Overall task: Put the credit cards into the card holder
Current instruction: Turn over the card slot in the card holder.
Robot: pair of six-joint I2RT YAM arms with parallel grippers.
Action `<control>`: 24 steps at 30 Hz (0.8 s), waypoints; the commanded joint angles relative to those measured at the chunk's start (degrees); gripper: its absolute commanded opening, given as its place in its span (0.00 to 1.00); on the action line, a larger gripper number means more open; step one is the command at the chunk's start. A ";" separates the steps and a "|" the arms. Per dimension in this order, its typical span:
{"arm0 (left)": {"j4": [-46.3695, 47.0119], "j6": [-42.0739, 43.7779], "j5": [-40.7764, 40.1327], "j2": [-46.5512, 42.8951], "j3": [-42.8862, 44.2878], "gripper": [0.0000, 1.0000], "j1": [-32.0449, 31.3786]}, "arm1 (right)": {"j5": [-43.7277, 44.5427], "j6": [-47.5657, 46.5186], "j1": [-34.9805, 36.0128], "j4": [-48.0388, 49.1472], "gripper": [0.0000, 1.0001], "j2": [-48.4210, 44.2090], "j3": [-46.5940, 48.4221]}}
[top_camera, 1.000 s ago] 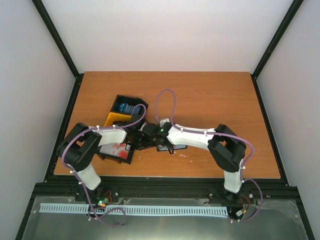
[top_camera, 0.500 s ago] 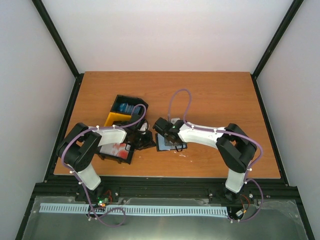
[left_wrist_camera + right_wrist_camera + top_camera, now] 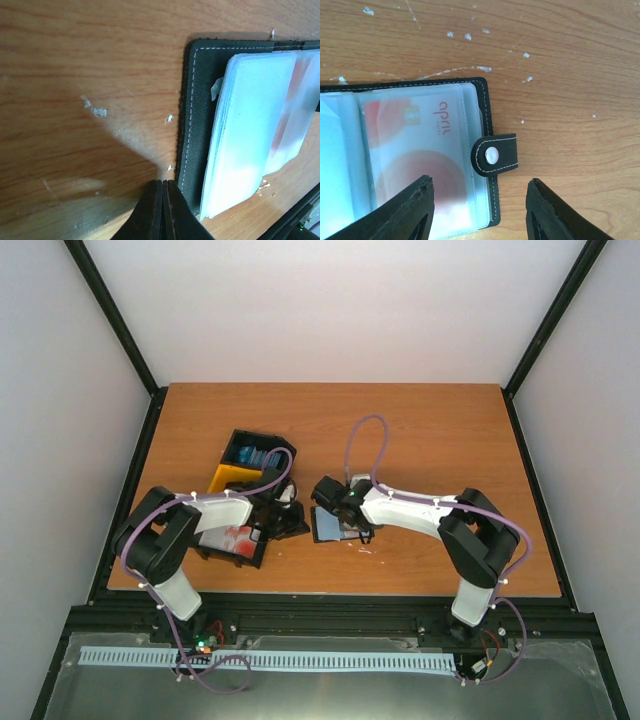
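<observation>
Scuffed wooden table carries black and yellow bins on its left side. Next to them the left gripper, jaws pressed together on nothing, sits just beside the card holder, which lies open between both arms. Its clear sleeve shows a red-blotched white card, and the snap tab points outward. The right gripper hovers above, jaws parted, empty.

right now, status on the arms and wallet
Left fingers shut, empty. Right fingers open over the wallet. Wallet open flat, red-white card in sleeve.
</observation>
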 commanded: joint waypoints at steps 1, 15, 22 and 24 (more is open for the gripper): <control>-3.25 1.68 -2.24 -1.42 0.82 0.01 0.44 | -0.91 -2.75 -0.42 2.45 0.51 -2.72 -0.14; 0.49 4.13 -2.28 -11.43 0.01 0.10 0.43 | -16.59 -9.72 -0.48 11.17 0.50 -3.04 2.17; -6.81 8.70 -12.04 -22.33 4.48 0.42 0.71 | -20.40 -12.00 -1.98 14.38 0.51 -6.90 2.81; -10.14 9.39 -13.91 -24.70 4.93 0.51 2.36 | -20.60 -13.11 -2.34 13.97 0.52 -6.86 3.93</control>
